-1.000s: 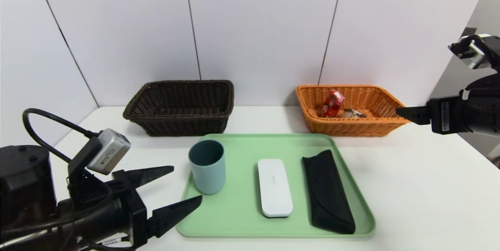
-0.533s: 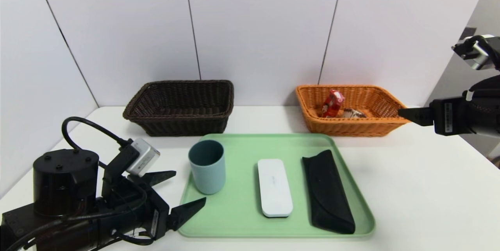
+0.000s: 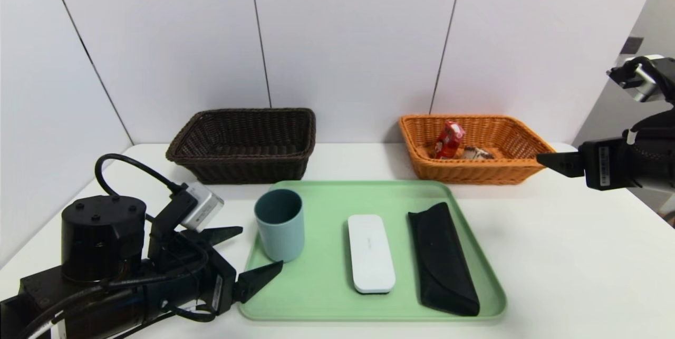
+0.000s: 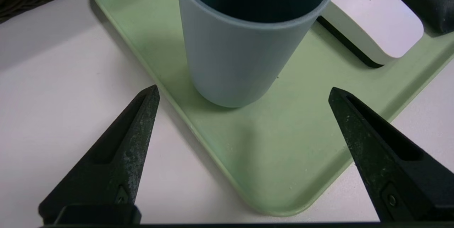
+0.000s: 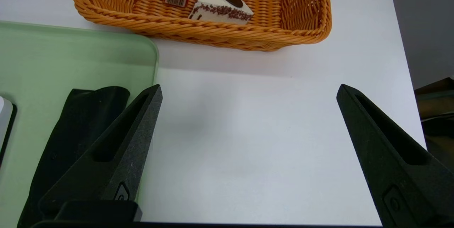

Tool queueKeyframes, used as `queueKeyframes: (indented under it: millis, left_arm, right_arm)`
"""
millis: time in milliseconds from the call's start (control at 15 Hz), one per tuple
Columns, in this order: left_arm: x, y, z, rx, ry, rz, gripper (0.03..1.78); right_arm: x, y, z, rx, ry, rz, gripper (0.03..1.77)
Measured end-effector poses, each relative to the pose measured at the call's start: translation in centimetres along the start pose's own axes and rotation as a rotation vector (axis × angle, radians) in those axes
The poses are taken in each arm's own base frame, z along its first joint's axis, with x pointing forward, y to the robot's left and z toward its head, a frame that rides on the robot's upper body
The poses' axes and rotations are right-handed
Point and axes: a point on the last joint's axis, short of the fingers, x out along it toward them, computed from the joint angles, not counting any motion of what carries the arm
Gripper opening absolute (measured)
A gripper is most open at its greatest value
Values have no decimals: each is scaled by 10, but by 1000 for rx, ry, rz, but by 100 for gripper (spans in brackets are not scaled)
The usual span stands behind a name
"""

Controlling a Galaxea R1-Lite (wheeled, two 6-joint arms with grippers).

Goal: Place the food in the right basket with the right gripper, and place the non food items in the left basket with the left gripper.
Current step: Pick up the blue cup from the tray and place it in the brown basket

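Fingers of the left gripper spread over white table, grey-panelled wall behind.

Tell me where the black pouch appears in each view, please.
Head view: pouch lies on the tray's right side, beside the white case.
Left wrist view: only a dark corner beyond the case.
Right wrist view: its end behind one jaw.
Shared landmark: green tray.
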Motion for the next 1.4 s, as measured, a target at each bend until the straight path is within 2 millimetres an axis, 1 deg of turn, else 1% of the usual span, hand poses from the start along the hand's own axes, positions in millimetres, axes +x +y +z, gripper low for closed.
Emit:
queueKeyframes:
  millis: [267, 600, 733, 933, 1400]
  left_arm:
    - [9, 2, 7, 2, -18, -9, 169]
    - [26, 5, 12, 25, -133, -33, 169]
    - [33, 6, 10, 28, -147, -39, 169]
    - [40, 7, 4, 21, -116, -63, 169]
    - [53, 9, 1, 20, -121, -95, 169]
  right_arm:
    - [0, 0, -3, -1, 6, -1, 170]
    - [-1, 0, -4, -1, 9, -2, 170]
    - [-1, -1, -4, 1, 10, -3, 170]
    - [-1, -1, -5, 1, 12, -5, 170]
    - [0, -2, -7, 2, 21, -10, 170]
